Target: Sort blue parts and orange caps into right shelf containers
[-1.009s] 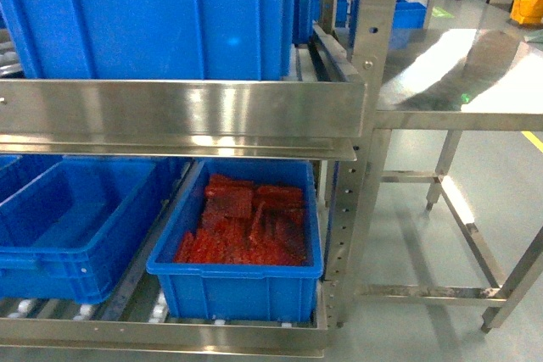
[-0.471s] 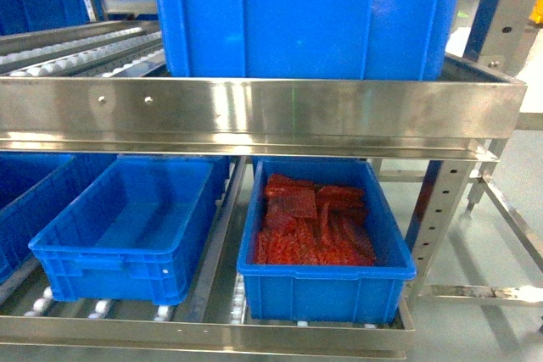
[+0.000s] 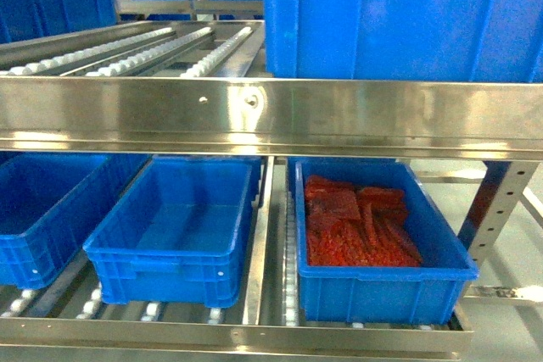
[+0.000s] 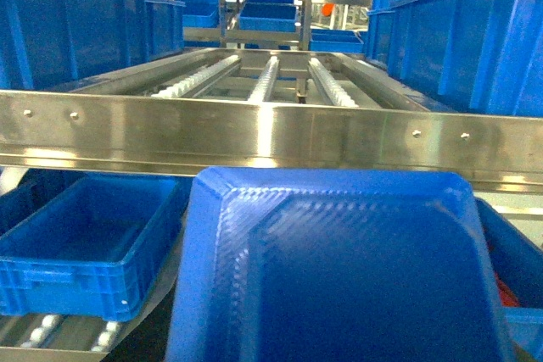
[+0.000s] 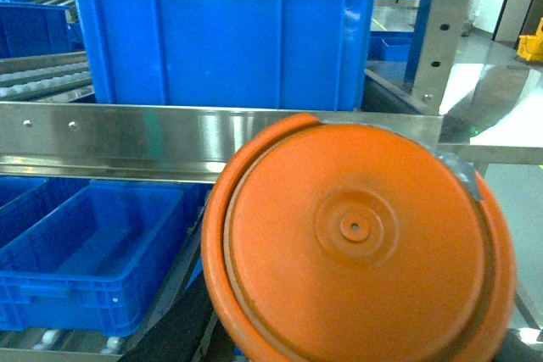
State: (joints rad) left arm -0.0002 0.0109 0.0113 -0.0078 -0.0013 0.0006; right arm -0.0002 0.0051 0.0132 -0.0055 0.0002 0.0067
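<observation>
Since a second ago my head view has swung left, centring the empty rectangular bright-blue plastic crate (image 3: pixel 174 214) beside the red-filled one (image 3: pixel 373 247); blue moulded part (image 4: pixel 339 269) and round orange cap (image 5: pixel 356 239) fill wrist views, hands' grip indeterminable.

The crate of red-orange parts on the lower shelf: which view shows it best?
The head view: the crate of red-orange parts sits whole, contents visible. The left wrist view catches only a sliver at its right edge behind a blue part; the right wrist view hides it behind an orange cap.
</observation>
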